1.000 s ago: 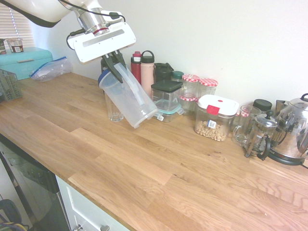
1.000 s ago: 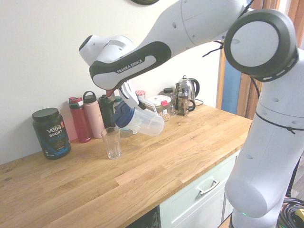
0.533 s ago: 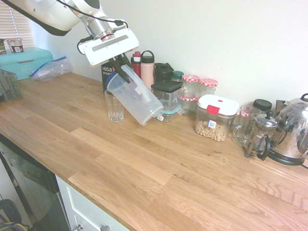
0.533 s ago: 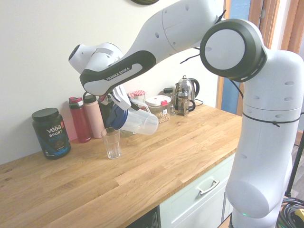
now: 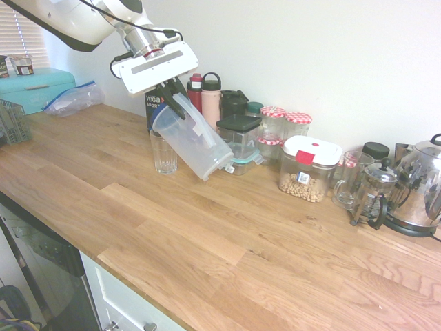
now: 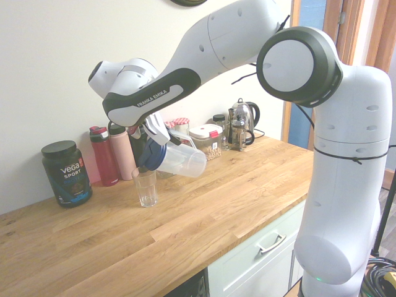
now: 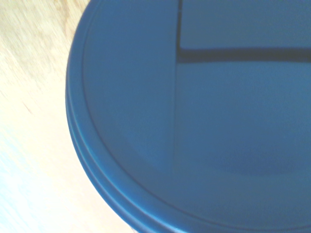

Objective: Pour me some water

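I had gripper (image 6: 150,137) clamped on pitcher (image 5: 193,140), tilted steeply, blue lid (image 7: 194,121) end highest. Glass (image 6: 145,185) stood upright just below lid rim.

Oak countertop (image 5: 227,234); plain white wall (image 5: 331,55); white drawer (image 6: 263,250).

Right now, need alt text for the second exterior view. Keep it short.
A white robot arm holds a clear pitcher with a blue lid, tipped steeply over a glass on a wooden counter. The gripper is shut on the pitcher's handle. Bottles, a black tub and a kettle line the wall.
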You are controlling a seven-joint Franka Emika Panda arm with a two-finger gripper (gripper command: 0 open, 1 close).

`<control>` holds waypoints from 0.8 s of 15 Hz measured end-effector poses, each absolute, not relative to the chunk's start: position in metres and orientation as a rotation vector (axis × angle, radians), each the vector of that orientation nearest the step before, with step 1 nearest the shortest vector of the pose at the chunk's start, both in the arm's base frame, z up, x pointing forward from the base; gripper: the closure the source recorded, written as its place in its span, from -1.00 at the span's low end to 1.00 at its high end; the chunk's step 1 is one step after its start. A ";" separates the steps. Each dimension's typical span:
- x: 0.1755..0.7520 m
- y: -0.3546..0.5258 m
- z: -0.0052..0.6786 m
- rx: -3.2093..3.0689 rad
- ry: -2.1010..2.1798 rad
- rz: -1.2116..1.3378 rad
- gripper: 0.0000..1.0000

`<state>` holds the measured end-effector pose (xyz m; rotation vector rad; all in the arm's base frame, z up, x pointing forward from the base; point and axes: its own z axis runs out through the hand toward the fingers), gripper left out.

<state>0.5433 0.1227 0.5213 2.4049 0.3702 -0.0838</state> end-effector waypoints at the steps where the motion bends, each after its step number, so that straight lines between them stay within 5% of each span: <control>1: 0.540 0.119 0.535 2.441 0.342 -0.044 1.00; 6: 0.473 0.060 0.625 2.700 0.105 0.115 1.00; 12: 0.417 -0.016 0.600 2.867 -0.323 0.246 1.00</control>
